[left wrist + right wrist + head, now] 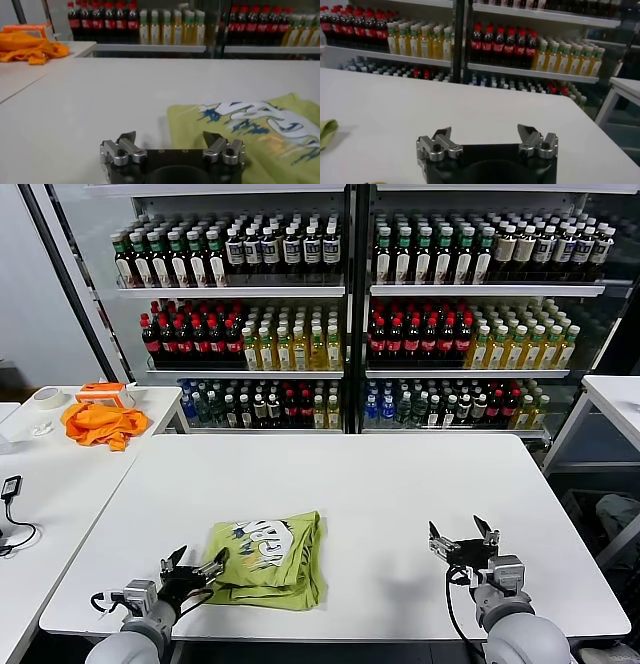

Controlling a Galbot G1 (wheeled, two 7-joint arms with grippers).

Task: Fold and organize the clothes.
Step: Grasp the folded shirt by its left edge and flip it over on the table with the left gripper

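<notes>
From the head view, one green T-shirt point(268, 559) is lying folded on the white surface point(400, 484), print up, probably set there as a finished bundle. Left of the T-shirt, just beside its edge, the left end effector point(193, 570) is hovering with fingers apart; well right of it, the right end effector point(464, 540) is doing likewise.

In the left wrist view, the T-shirt point(260, 130) is lying just past the spread fingers.

In the right wrist view, the fingers are standing apart over bare surface.
</notes>
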